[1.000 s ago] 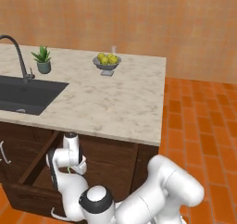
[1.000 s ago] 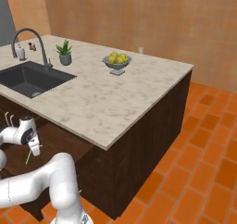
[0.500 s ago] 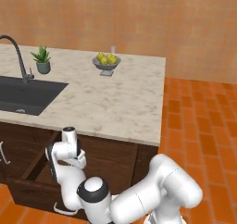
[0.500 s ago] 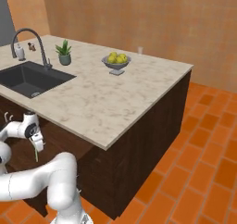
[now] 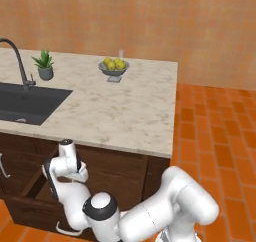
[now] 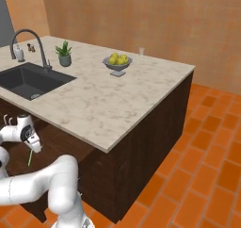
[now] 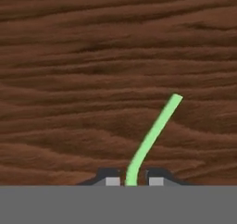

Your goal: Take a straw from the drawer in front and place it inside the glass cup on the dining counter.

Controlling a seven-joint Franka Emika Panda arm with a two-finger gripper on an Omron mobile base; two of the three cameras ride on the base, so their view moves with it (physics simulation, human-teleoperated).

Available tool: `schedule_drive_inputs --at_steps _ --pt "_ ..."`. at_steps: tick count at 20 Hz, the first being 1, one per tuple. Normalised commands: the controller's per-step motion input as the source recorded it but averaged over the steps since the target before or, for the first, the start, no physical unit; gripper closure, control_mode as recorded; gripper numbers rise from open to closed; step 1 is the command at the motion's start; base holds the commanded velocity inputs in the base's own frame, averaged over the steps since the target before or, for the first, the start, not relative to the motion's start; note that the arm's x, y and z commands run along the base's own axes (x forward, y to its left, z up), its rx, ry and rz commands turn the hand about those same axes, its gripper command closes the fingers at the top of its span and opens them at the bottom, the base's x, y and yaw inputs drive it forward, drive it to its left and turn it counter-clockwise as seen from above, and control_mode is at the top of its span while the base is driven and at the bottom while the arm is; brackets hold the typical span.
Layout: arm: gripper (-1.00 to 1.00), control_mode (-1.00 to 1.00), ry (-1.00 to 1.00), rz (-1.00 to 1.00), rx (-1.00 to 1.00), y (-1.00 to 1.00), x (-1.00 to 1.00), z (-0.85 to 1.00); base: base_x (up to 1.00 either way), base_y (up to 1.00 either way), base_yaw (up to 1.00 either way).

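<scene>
One straw point(image 7: 155, 130) is sitting pinched between the claw point(image 7: 131, 180) fingertips, sticking out over the brown wood of the open drawer point(image 5: 35, 186). Glass cup point(image 6: 141, 52) is standing on the table point(image 6: 108, 100) far edge, behind the lemon bowl point(image 6: 117, 63).

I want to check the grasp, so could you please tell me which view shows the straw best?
The hand view: the straw rises between the gripper fingertips, bright against brown wood. In the right base view it is a thin green sliver under the hand. I cannot make it out in the left base view.
</scene>
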Motion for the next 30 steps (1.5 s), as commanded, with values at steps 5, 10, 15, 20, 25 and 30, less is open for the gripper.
schedule_drive_inputs --at_steps 5,10,15,20,25,30 --pt "1.00 -1.00 -0.28 0.10 0.13 0.65 -0.88 0.35 0.00 0.00 0.00" --pt "1.00 -1.00 -0.27 -0.06 0.31 -0.04 -0.80 1.00 0.00 0.00 0.00" --pt "1.00 -1.00 -0.05 -0.22 0.33 -0.93 -0.83 1.00 0.00 0.00 0.00" --pt "1.00 -1.00 -0.15 -0.17 0.33 -0.98 -0.82 1.00 0.00 0.00 0.00" --pt "1.00 -1.00 -0.36 -0.11 0.08 -0.64 -0.32 1.00 0.00 0.00 0.00" --pt "1.00 -1.00 -0.21 -0.11 -0.05 -0.41 -0.17 1.00 0.00 0.00 0.00"
